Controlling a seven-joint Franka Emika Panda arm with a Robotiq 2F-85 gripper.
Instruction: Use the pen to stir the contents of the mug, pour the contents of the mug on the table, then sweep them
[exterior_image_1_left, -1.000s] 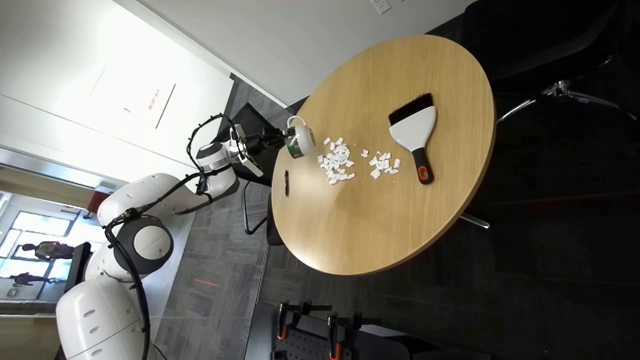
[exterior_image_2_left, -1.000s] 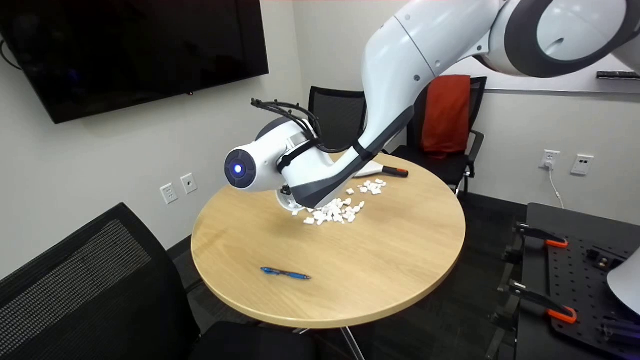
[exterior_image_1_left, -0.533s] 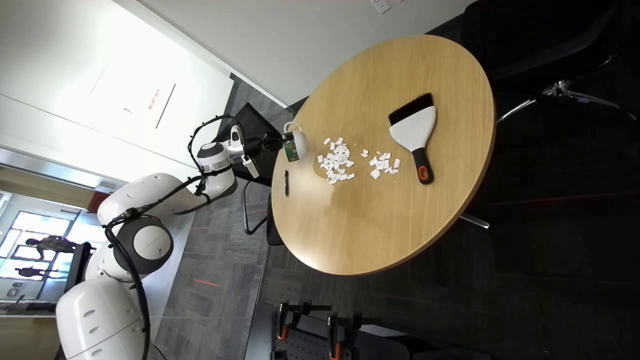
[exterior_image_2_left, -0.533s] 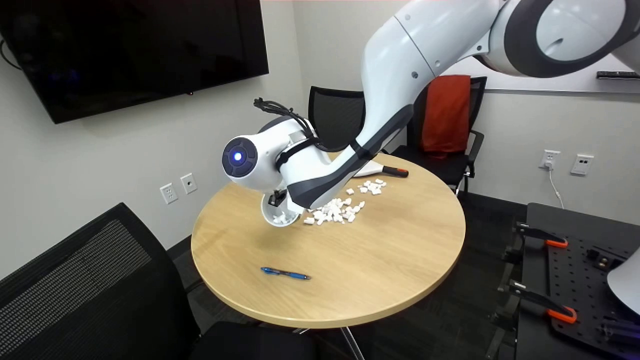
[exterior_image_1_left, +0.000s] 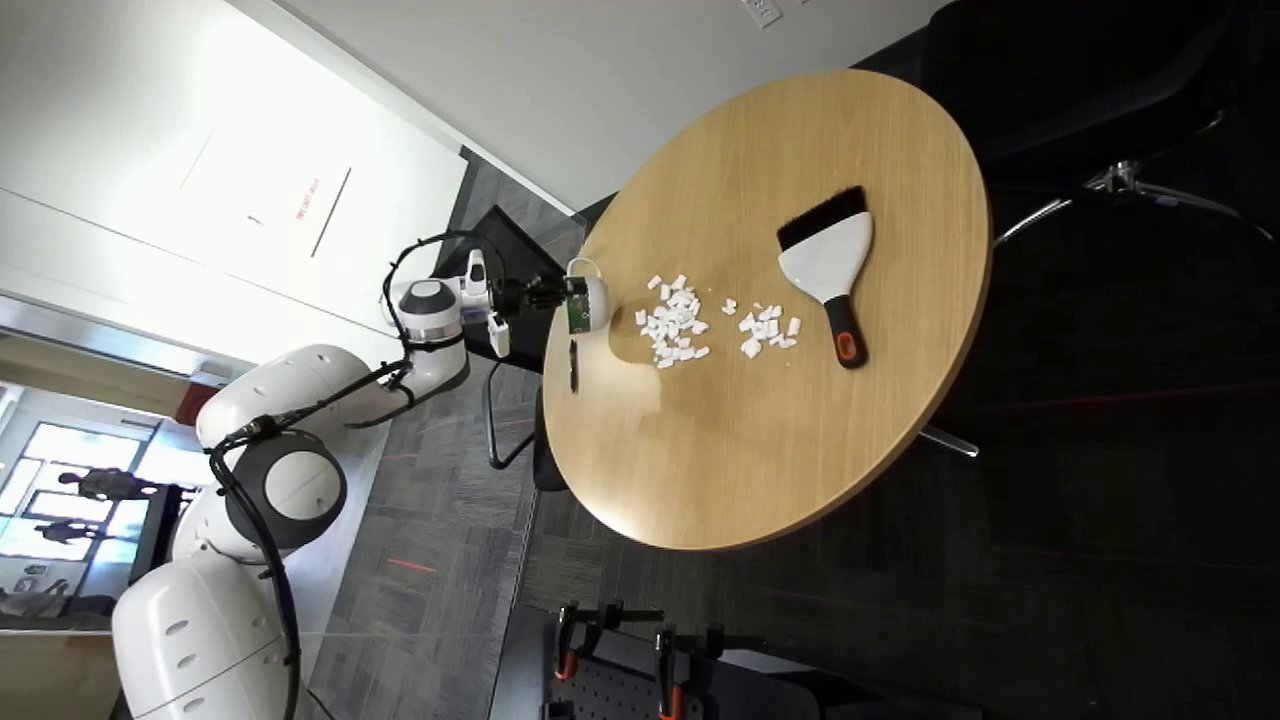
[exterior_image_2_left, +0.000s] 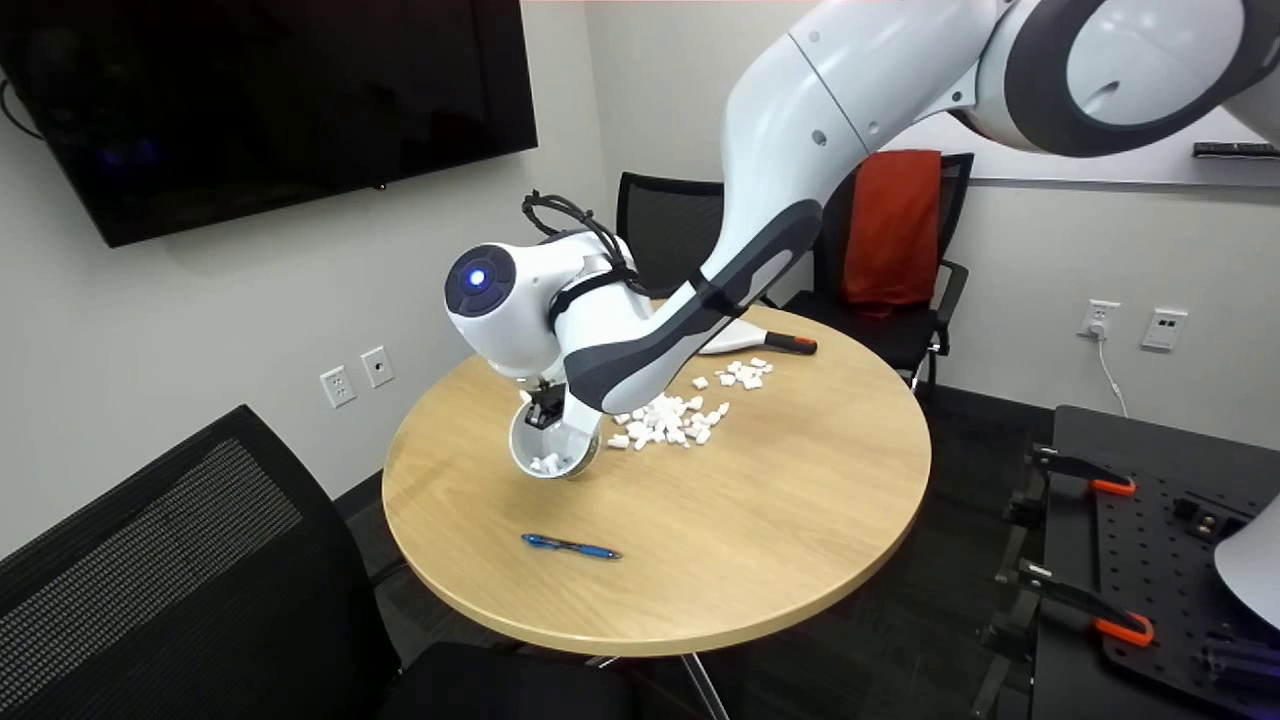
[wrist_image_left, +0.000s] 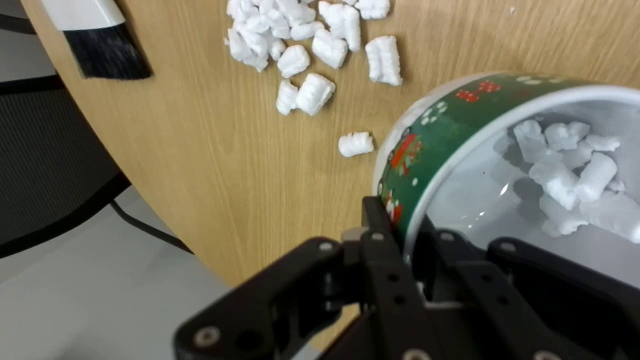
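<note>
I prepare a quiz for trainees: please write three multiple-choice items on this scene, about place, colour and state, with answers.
1. Where is the slim blue pen?
A) on a chair
B) on the floor
C) on the round wooden table

2. Colour of the bristles on the white fan-shaped brush?
A) black
B) orange
C) white

3. State of the white mug with green band?
A) released, empty
B) gripped, white foam-like chunks inside
C) gripped, empty

1 C: bare wood surrounds it.
2 A: the wrist view shows them black.
3 B: the black gripper pinches its rim, chunks within.
</note>
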